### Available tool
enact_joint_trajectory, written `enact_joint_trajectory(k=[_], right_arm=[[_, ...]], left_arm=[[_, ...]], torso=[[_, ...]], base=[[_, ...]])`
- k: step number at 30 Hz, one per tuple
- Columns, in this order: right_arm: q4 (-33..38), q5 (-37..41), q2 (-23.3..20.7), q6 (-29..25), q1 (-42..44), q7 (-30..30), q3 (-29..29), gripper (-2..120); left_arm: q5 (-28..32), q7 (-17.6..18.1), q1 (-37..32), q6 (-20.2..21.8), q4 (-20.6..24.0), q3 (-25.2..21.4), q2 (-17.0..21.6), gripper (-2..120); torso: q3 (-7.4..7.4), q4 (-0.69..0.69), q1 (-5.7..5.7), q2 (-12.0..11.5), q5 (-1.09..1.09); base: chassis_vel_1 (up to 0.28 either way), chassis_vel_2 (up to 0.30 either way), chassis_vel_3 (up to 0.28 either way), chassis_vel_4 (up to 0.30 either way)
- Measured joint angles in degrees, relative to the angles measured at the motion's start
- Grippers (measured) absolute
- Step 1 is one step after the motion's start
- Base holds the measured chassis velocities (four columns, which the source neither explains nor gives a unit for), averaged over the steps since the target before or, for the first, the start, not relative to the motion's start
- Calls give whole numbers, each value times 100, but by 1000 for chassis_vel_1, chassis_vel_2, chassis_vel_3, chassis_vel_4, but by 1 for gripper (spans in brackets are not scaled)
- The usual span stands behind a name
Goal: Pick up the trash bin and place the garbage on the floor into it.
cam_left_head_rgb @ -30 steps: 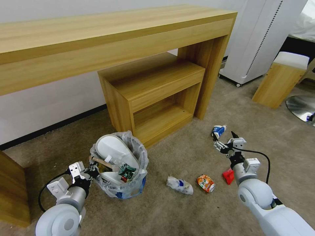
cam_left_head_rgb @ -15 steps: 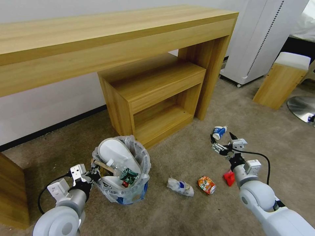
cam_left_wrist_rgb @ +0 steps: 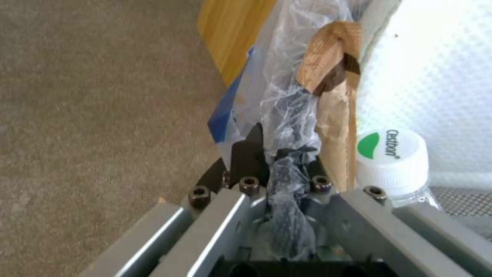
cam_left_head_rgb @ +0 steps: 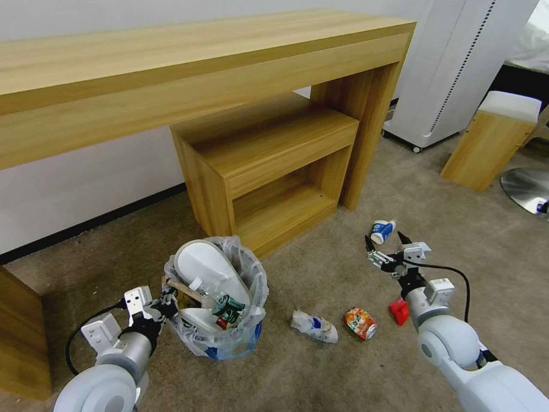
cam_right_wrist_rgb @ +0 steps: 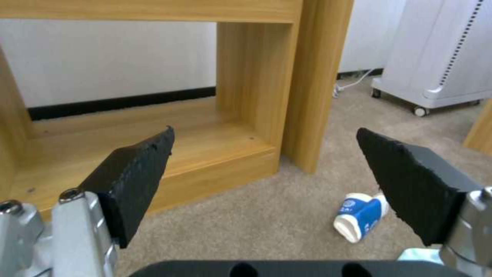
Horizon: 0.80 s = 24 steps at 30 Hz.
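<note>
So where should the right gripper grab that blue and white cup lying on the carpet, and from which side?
Probably across the blue middle of the cup, coming down from above. It lies on its side on the floor, so the rounded wall faces up and its long axis runs along the carpet. The right gripper hangs open just short of it; fingers set across that axis should fit.

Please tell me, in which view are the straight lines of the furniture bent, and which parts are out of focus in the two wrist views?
Head view: the long wooden desk bows like a wide-angle picture. Left wrist view: the left gripper, shut on the trash bin liner, is soft up close; the carpet is sharper. Right wrist view: the open right gripper fingers look slightly soft; the blue-white cup is clear.
</note>
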State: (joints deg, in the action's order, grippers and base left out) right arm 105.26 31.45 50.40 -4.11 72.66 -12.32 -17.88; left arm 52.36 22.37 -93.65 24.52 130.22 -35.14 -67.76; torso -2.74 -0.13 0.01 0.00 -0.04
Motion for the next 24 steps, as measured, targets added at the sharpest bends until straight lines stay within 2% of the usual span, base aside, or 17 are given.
enact_joint_trajectory(k=[10, 12, 18, 21, 24], right_arm=[[57, 8, -46, 15, 23, 31, 33, 90], [111, 11, -131, 17, 82, 94, 45, 98], [373, 268, -408, 95, 295, 320, 54, 100], [395, 324, -552, 209, 362, 461, 188, 100], [478, 366, -748, 584, 370, 652, 474, 100]], left_arm=[[-20, -9, -45, -10, 4, 4, 15, 2], [-35, -21, -75, -28, 26, 8, 32, 2], [-43, -40, -197, -35, 131, 37, 102, 2], [-63, -44, -207, -47, 159, 41, 105, 2], [-83, -56, -203, -55, 161, 55, 106, 2]], torso=[[0, 0, 0, 0, -1], [0, 0, 0, 0, 0], [0, 0, 0, 0, -1], [0, 0, 0, 0, 0], [0, 0, 0, 0, 0]], base=[[0, 0, 0, 0], [0, 0, 0, 0], [0, 0, 0, 0], [0, 0, 0, 0], [0, 0, 0, 0]])
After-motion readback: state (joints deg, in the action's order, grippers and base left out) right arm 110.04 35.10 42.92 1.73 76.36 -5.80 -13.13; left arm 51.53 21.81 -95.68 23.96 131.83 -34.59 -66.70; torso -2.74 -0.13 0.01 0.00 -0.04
